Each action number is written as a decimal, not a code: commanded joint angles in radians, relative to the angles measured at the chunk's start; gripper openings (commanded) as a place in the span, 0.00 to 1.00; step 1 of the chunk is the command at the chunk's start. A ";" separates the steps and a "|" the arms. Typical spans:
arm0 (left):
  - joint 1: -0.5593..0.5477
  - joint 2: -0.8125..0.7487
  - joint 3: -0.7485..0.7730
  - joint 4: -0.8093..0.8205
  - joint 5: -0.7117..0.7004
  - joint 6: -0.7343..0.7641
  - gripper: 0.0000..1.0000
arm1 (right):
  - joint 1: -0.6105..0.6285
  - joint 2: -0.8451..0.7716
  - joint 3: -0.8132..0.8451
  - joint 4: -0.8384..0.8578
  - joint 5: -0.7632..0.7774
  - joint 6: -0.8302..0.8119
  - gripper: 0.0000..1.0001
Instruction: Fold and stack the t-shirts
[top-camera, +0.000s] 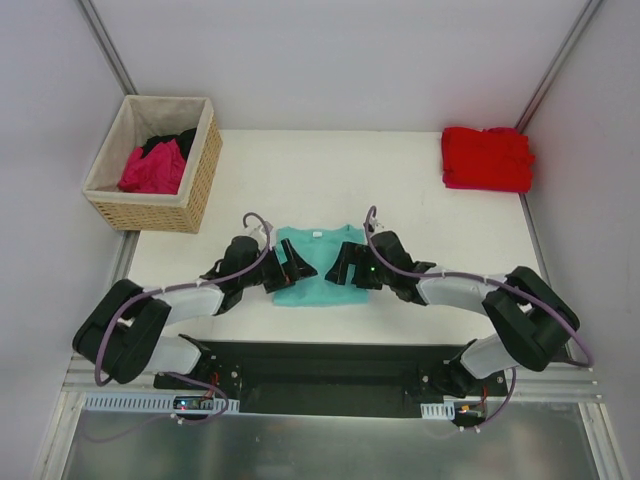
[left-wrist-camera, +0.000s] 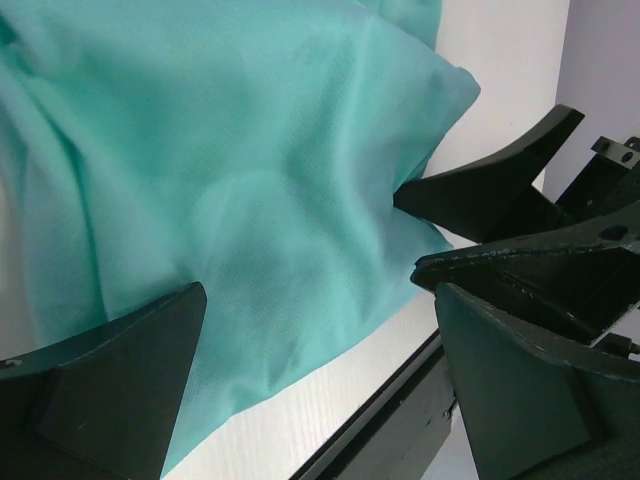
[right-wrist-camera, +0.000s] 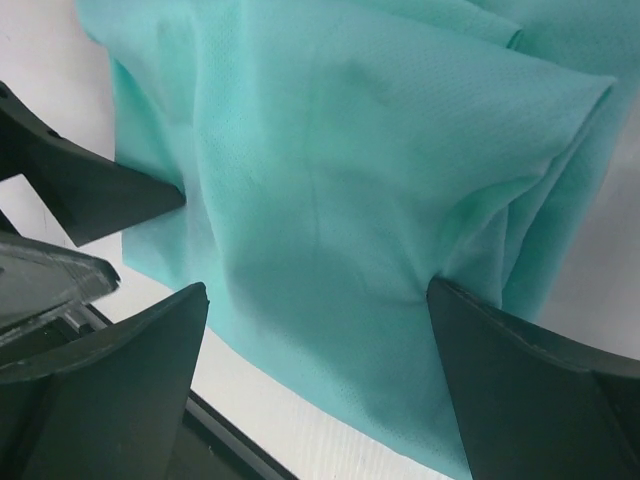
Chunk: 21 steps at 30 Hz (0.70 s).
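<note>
Mostly hidden: the two sides of the teal t-shirt (top-camera: 315, 278), which lie under my grippers in the top view. Its middle, near edge, corners and the collar with a white label show.
Cut off: in both wrist views the teal cloth runs past the frame edges, so I cannot follow its outline there.
Hard to make out: the black t-shirt (top-camera: 172, 142), a dark heap behind the magenta t-shirt (top-camera: 152, 170) in the basket (top-camera: 200, 180). I cannot tell whether it is one garment or more.
Teal t-shirt, place: at the near middle of the table (top-camera: 400, 190), collar toward the far side, between my arms.
Red t-shirt (top-camera: 487, 158): a folded pile at the table's far right corner, well apart from the teal one.
Left gripper (top-camera: 300, 270): jaws spread wide over the shirt's left part, with cloth between the fingers and nothing pinched.
Right gripper (top-camera: 345, 268): likewise spread wide over the right part, gripping nothing.
Count: one teal shirt, one red pile, one magenta bundle, one black heap, one basket, two grippers.
</note>
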 joint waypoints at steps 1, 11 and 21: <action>-0.008 -0.136 -0.032 -0.084 -0.062 0.028 0.99 | 0.049 -0.041 -0.013 -0.209 0.109 0.032 0.97; -0.001 -0.273 0.164 -0.325 -0.074 0.136 0.99 | 0.060 -0.136 0.264 -0.513 0.262 -0.146 0.97; 0.064 -0.186 0.179 -0.340 -0.047 0.175 0.99 | -0.013 -0.177 0.355 -0.679 0.327 -0.238 0.98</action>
